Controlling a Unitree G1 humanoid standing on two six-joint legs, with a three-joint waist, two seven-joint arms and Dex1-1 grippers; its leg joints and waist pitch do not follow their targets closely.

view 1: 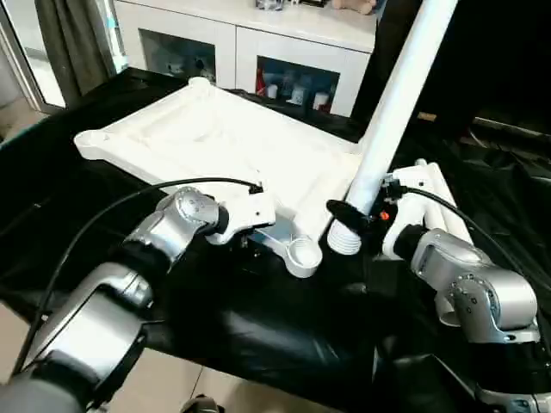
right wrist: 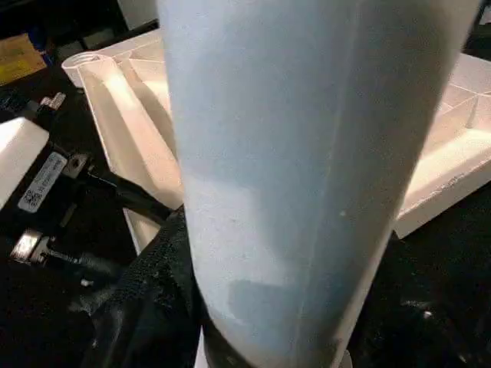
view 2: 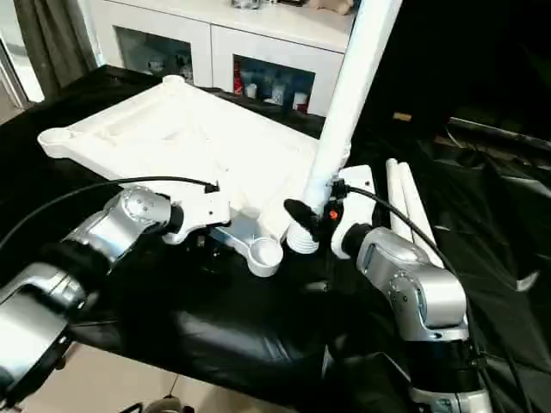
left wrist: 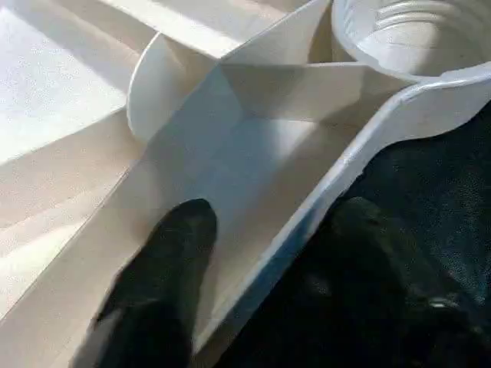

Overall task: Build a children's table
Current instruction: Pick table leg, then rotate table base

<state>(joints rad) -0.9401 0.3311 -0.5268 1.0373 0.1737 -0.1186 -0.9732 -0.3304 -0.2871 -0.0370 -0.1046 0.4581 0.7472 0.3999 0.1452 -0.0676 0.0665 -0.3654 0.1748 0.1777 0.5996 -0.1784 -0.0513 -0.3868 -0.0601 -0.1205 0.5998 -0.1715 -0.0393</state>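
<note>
The white tabletop point(view 1: 215, 138) lies underside up on the black-draped table. Its near corner socket point(view 1: 303, 254) faces up. My left gripper point(left wrist: 272, 215) straddles the tabletop's rim point(left wrist: 307, 222) just beside that socket. One finger point(left wrist: 173, 268) is inside the rim and the other is outside, with a gap still showing, so it stands open. My right gripper point(view 1: 360, 217) is shut on a long white tube leg point(view 1: 396, 95). The leg is tilted, rising to the upper right. Its threaded lower end point(view 1: 344, 241) hangs close to the right of the socket.
More white legs point(view 2: 403, 200) lie on the black cloth to the right of the tabletop. A white cabinet with glass doors point(view 1: 258, 60) stands behind the table. The table's front edge point(view 1: 215, 353) runs near my arms, with floor below it.
</note>
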